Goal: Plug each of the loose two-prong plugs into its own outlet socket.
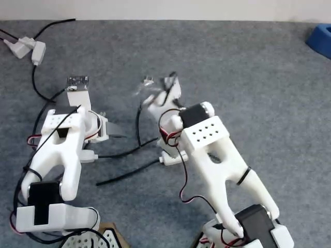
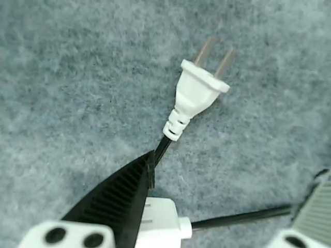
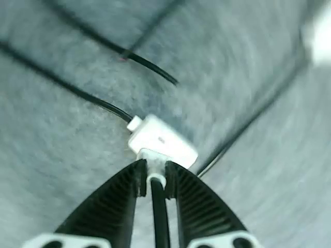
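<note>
Two-prong plug (image 2: 196,90), white with two coppery prongs and a black cord, lies flat on the grey carpet-like surface (image 1: 248,67). The left wrist view shows it just beyond the left fingers (image 2: 121,199), which are spread apart. The right wrist view shows the right fingers (image 3: 196,201) closed on the neck of a white connector block (image 3: 163,142). The high view adds two white cord ends (image 1: 26,49) near the surface's far left corner.

Grey felt tabletop (image 1: 258,77) bears black cords (image 1: 124,175), two white connectors (image 1: 37,51), a blue object (image 1: 320,39).
</note>
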You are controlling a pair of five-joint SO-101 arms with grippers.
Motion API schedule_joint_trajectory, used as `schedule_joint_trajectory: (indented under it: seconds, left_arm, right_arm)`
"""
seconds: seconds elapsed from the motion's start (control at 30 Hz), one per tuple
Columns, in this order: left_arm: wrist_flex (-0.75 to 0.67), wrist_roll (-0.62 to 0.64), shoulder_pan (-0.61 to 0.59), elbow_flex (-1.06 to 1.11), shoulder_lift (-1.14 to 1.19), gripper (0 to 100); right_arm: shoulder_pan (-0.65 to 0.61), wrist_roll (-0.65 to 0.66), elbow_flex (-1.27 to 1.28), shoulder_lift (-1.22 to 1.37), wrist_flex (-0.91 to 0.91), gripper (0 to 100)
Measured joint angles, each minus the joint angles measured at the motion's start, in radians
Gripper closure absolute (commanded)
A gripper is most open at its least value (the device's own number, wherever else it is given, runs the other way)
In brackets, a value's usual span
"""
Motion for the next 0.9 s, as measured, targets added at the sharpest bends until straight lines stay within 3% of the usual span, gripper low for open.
schedule_joint_trajectory:
  seconds: [0.1, 0.17, 0.6, 0.9]
  left_arm:
    - [-0.025, 0.0, 0.0, 0.014, 0.0, 56]
    - [-0.032, 0.0, 0.0, 0.014, 0.0, 56]
    - [-0.035, 0.0, 0.0, 0.014, 0.0, 56]
    - [-0.035, 0.0, 0.0, 0.014, 0.0, 56]
  right_arm:
    - [-0.046, 0.242, 0.026, 0.0, -0.034, 99.1]
    - [-0.084, 0.321, 0.046, 0.0, -0.052, 99.1]
    - [-0.095, 0.597, 0.08, 0.0, -0.069, 99.1]
    - [-0.081, 0.623, 0.08, 0.0, -0.052, 99.1]
